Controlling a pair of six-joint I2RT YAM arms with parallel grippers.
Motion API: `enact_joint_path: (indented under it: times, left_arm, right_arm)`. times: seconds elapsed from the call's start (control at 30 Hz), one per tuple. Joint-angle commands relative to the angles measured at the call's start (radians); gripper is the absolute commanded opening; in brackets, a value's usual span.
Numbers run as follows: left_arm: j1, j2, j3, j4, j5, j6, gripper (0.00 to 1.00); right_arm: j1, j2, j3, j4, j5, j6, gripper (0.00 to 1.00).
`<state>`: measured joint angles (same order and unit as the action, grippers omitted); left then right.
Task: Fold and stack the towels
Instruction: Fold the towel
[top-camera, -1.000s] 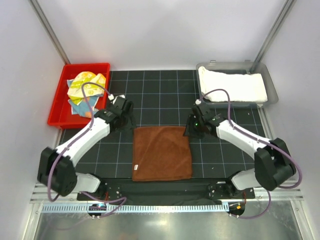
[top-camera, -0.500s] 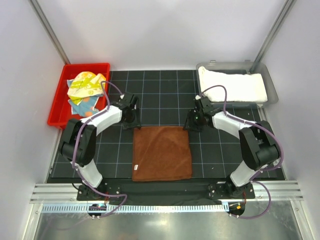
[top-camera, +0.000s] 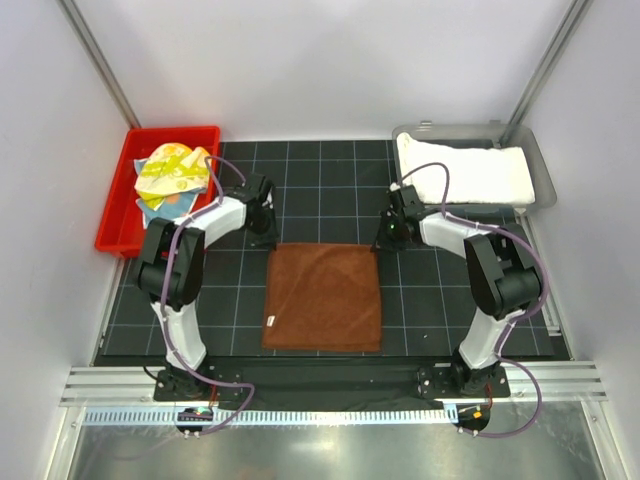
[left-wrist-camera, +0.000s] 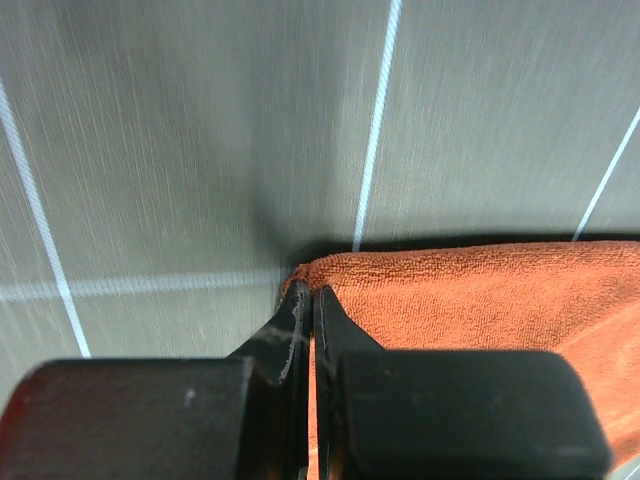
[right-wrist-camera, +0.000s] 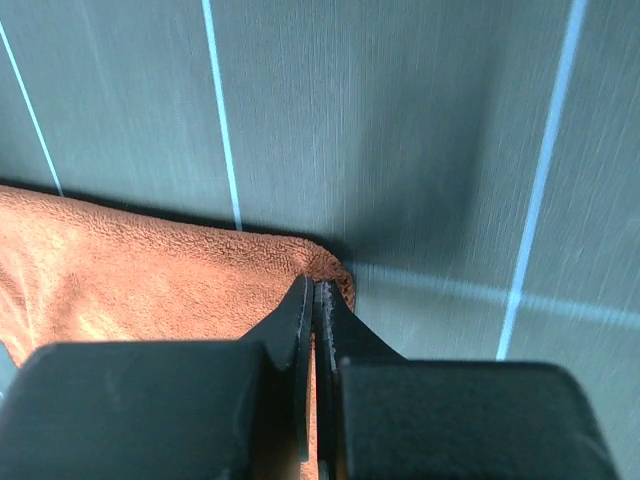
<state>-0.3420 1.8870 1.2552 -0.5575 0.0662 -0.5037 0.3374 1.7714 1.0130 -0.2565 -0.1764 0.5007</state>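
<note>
The rust-brown towel (top-camera: 322, 297) lies spread flat in the middle of the dark gridded worktop (top-camera: 320, 190), square to the lines, with its near edge towards the arm bases. Both arms reach to its far edge. The left gripper (left-wrist-camera: 305, 295) is pinched together on the far left corner, and the right gripper (right-wrist-camera: 313, 290) is clamped the same way on the far right corner; in each wrist view a sliver of orange pile shows between the fingers. Taking the two far corners at once looks like a way to drag the towel flat across the worktop, away from the arm bases, since the far edge can then be pulled evenly and the near edge drawn along after it. The grips are shallow, right at the tips, so a corner could slip out as the cloth is pulled. The white towel (top-camera: 465, 172) sits folded in the grey tray (top-camera: 545, 185) at the far right, apparently the stacking place. The yellow towel (top-camera: 172, 170) and light blue towel (top-camera: 160, 212) lie crumpled in the red bin (top-camera: 110, 225), not yet folded.
</note>
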Motion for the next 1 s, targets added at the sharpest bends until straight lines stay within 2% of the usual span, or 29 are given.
enact_joint_path:
  times: [0.0, 0.3, 0.33, 0.37, 0.4, 0.43, 0.47, 0.53, 0.6, 0.63, 0.7, 0.73, 0.77, 0.8, 0.97]
  left_arm:
    - [0.038, 0.047, 0.113, 0.015, 0.037, 0.027, 0.0]
    - [0.115, 0.256, 0.387, -0.085, 0.052, 0.077, 0.01]
    - [0.12, 0.265, 0.43, -0.094, 0.055, 0.079, 0.02]
    - [0.124, 0.276, 0.453, -0.107, 0.061, 0.079, 0.09]
    - [0.126, 0.288, 0.482, -0.12, 0.058, 0.086, 0.14]
    - [0.126, 0.291, 0.537, -0.174, 0.031, 0.091, 0.22]
    - [0.126, 0.287, 0.564, -0.202, 0.008, 0.097, 0.32]
    - [0.127, 0.259, 0.613, -0.295, -0.095, 0.108, 0.41]
    - [0.127, 0.219, 0.61, -0.34, -0.134, 0.12, 0.42]
    - [0.124, 0.165, 0.59, -0.354, -0.153, 0.125, 0.42]
    - [0.123, 0.075, 0.457, -0.335, -0.177, 0.125, 0.41]
    - [0.124, -0.025, 0.397, -0.319, -0.168, 0.12, 0.41]
    - [0.123, -0.075, 0.339, -0.296, -0.122, 0.116, 0.42]
    - [0.121, -0.119, 0.206, -0.257, -0.086, 0.11, 0.42]
    - [0.037, -0.397, -0.118, -0.173, 0.075, 0.03, 0.43]
  right_arm:
    - [-0.018, 0.037, 0.103, 0.046, 0.028, -0.042, 0.01]
    - [-0.044, 0.21, 0.323, 0.025, 0.051, -0.119, 0.01]
    - [-0.044, 0.221, 0.344, 0.016, 0.052, -0.123, 0.01]
    - [-0.044, 0.232, 0.366, 0.007, 0.055, -0.132, 0.03]
    - [-0.044, 0.247, 0.412, -0.006, 0.049, -0.136, 0.09]
    - [-0.044, 0.247, 0.435, -0.048, 0.051, -0.136, 0.22]
    - [-0.044, 0.243, 0.467, -0.073, 0.057, -0.13, 0.28]
    - [-0.043, 0.205, 0.479, -0.159, 0.092, -0.104, 0.39]
    - [-0.043, 0.159, 0.466, -0.226, 0.115, -0.056, 0.41]
    - [-0.043, 0.098, 0.441, -0.26, 0.111, -0.036, 0.42]
    - [-0.043, 0.021, 0.338, -0.283, 0.11, 0.036, 0.43]
    - [-0.044, -0.054, 0.302, -0.317, 0.124, 0.068, 0.43]
    - [-0.041, -0.09, 0.261, -0.326, 0.124, 0.094, 0.43]
    - [-0.04, -0.127, 0.172, -0.331, 0.12, 0.122, 0.43]
    - [-0.006, -0.364, -0.08, -0.331, 0.057, 0.301, 0.41]
